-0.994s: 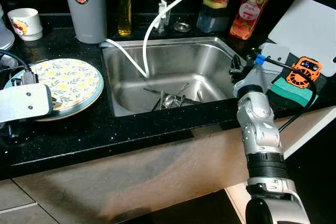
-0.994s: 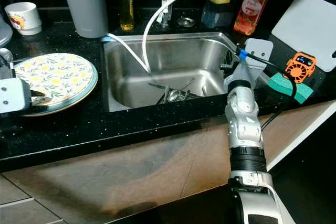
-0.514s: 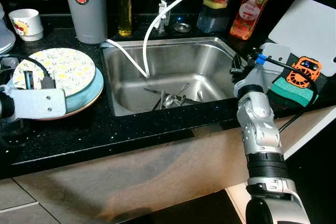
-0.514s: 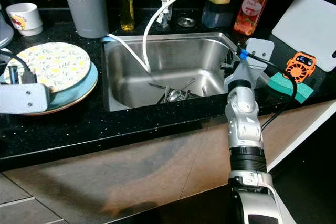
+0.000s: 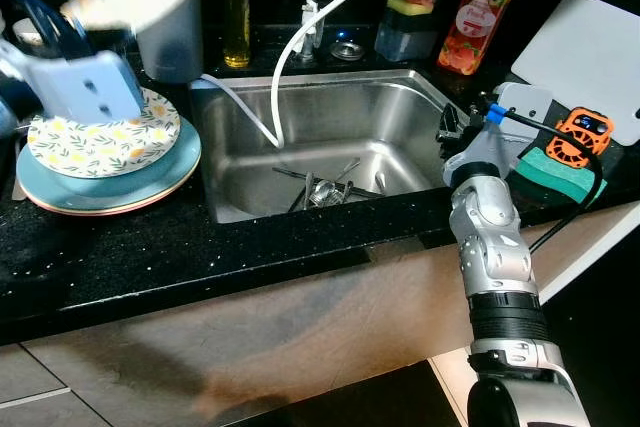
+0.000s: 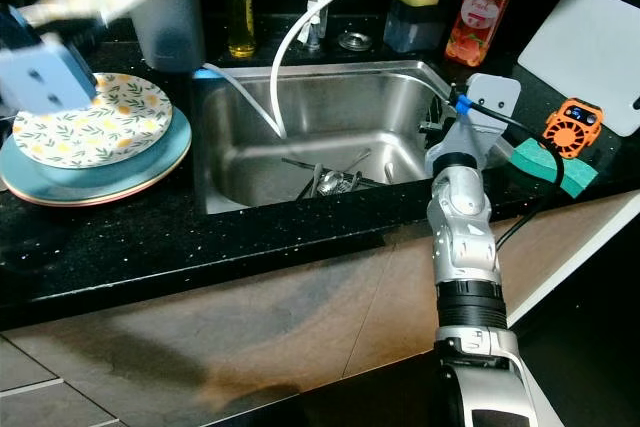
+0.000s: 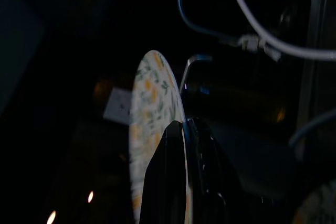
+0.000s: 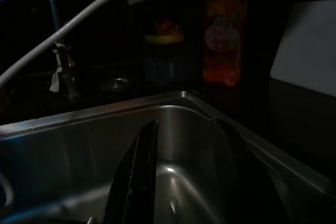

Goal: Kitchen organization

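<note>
The left gripper point(image 7: 185, 129) is up high, its two black fingers point(image 7: 167, 182) pinched tight on the rim of a floral plate point(image 7: 152, 129), thin patterned ceramic standing edge-on between them. In the head views that lifted plate is a pale blur in front of the grey canister point(image 5: 172, 42), well above the counter. Below the jaws sits the stack: another floral plate point(image 5: 105, 139) lying flat on a wide teal plate point(image 5: 150, 182) with a reddish rim, on the speckled black countertop point(image 5: 250, 247).

Over at the sink, the right gripper point(image 8: 186, 182) hangs at the near right corner of the stainless steel basin point(image 5: 330, 122), fingers spread apart with nothing between them, smooth metal wall just ahead. Cutlery point(image 5: 325, 187) lies jumbled in the basin bottom, down and away from those jaws. A white hose point(image 5: 310, 22) curves into the sink; an orange soap bottle point(image 8: 223, 43) stands beyond the rim.
</note>
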{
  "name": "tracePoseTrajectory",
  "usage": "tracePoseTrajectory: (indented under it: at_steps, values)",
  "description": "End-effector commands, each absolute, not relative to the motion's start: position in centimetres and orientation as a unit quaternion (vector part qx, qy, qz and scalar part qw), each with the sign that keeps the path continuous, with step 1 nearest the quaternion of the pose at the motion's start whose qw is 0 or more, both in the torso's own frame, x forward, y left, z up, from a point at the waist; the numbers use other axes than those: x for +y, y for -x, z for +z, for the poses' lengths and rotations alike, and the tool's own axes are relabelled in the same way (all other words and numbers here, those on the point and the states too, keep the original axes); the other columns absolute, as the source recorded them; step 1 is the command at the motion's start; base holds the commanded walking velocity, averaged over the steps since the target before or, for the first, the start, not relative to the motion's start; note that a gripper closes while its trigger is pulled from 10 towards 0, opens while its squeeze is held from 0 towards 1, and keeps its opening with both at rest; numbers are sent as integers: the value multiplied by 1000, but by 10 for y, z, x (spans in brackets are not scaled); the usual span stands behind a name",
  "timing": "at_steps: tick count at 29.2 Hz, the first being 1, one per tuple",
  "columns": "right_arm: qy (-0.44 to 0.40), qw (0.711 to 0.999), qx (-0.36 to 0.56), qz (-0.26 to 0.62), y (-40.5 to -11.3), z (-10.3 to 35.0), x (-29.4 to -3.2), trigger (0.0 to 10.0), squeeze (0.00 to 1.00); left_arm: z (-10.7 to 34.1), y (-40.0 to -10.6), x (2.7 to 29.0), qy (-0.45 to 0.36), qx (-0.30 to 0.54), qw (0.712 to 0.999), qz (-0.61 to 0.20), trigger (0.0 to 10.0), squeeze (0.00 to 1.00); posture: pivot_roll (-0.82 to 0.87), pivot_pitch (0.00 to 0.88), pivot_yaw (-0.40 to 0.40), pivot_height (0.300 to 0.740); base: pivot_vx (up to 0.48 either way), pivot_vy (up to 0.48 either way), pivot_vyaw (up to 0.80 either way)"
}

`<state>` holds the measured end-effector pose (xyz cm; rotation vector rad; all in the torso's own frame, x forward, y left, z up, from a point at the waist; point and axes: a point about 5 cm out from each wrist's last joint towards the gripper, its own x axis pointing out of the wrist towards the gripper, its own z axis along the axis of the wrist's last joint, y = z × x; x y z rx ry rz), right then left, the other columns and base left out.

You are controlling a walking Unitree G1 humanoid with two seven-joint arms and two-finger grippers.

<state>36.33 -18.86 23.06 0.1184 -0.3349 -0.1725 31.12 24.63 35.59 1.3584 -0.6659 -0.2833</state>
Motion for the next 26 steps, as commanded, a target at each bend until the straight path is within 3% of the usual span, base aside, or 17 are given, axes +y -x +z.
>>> tracePoseTrajectory:
  at_steps: [1,6,7,8,15,18,20,21,22,23,24,25,26]
  values:
    - [-64,981,-160,-93,-364,226,-191,10000,0,344,-320,219,-604,-320,710,-171,10000,0,184,0,-74,740,0,0,0]
    - [-65,980,-162,-93,-364,227,-191,10000,0,333,-329,199,-597,-326,706,-198,10000,0,181,0,-75,740,0,0,0]
    - [-65,980,-164,-94,-364,228,-191,10000,0,321,-334,183,-590,-323,705,-226,10000,0,170,0,-66,740,0,0,0]
    - [-66,979,-167,-99,-363,229,-194,10000,0,301,-337,162,-592,-316,690,-270,10000,0,158,0,-60,740,0,0,0]
    - [-66,976,-171,-117,-358,229,-202,10000,0,257,-336,122,-598,-299,644,-372,10000,0,137,0,-46,740,0,0,0]
    - [-67,975,-172,-120,-357,229,-202,10000,0,259,-340,92,-456,-299,733,-408,10000,0,129,0,-38,740,0,0,0]
    - [-68,975,-173,-120,-357,229,-202,10000,0,258,-341,86,-426,-293,748,-416,10000,0,129,0,-38,740,0,0,0]
    - [-69,975,-175,-120,-357,229,-201,10000,0,258,-344,84,-412,-285,758,-418,10000,306,117,0,-35,740,0,0,0]
    - [-69,975,-175,-120,-357,229,-201,10000,0,258,-344,84,-412,-285,758,-418,10000,306,117,0,-35,740,0,0,0]
    - [-68,975,-177,-119,-356,230,-201,10000,0,264,-348,83,-378,-277,780,-414,10000,1000,117,0,-35,740,0,0,0]
    - [-68,975,-177,-119,-356,230,-201,10000,0,264,-348,83,-378,-277,780,-414,10000,1000,117,0,-35,740,0,0,0]
    - [-68,974,-178,-120,-355,230,-202,10000,0,290,-353,88,-278,-292,831,-383,10000,1000,117,0,-39,740,0,0,0]
    - [-67,974,-179,-121,-355,230,-204,10000,0,316,-354,97,-202,-313,852,-368,10000,0,120,0,-41,740,0,0,0]
